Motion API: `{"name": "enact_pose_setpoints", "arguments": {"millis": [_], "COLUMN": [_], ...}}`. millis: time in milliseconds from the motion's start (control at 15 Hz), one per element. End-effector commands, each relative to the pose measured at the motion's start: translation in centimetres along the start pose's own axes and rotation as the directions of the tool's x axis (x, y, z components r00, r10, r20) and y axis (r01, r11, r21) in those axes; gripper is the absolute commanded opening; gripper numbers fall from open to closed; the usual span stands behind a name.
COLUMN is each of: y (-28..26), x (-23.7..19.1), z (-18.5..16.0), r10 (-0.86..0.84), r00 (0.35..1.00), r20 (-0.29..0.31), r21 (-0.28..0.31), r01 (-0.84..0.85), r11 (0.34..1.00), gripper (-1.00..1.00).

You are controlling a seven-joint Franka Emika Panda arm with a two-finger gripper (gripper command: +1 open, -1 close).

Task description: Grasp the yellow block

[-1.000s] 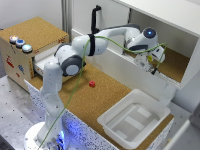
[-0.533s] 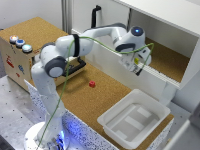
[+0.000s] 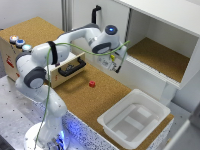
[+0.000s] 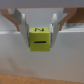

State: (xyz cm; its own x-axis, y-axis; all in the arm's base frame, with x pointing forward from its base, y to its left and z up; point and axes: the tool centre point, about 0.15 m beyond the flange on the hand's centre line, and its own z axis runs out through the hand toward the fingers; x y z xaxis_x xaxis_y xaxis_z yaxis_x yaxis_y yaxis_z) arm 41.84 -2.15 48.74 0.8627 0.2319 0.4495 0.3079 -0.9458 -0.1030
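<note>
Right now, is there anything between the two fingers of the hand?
Yes. In the wrist view the yellow block sits between the fingers of the hand; both appear to touch its sides.

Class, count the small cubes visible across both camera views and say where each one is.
2. The yellow block sits between the gripper's fingers in the wrist view. The small red cube lies on the cork surface, in front of the drawer. Others may be hidden.

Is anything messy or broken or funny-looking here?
Nothing looks broken or spilled. The yellow block sits square between the gripper fingers, off the ground. The small red cube lies alone on the cork table, and the white bin sits upright. The wooden box's drawer is pulled far out.
</note>
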Motion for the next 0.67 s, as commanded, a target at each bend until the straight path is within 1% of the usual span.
{"name": "enact_pose_setpoints", "arguments": {"millis": [0,200,600], "y": [-9.8,-14.3,-20.6], "x": [-0.4,0.6,0.9], "z": [3.4,4.3,6.4], "r10": [-0.203,-0.351,-0.567], "r00": [0.979,0.936,0.823], "r20": [0.019,0.031,0.023], "r21": [-0.029,0.021,0.072], "r01": [0.203,0.35,0.564], "r11": [0.979,0.936,0.822], "gripper": [-1.0,-1.0,-1.0]}}
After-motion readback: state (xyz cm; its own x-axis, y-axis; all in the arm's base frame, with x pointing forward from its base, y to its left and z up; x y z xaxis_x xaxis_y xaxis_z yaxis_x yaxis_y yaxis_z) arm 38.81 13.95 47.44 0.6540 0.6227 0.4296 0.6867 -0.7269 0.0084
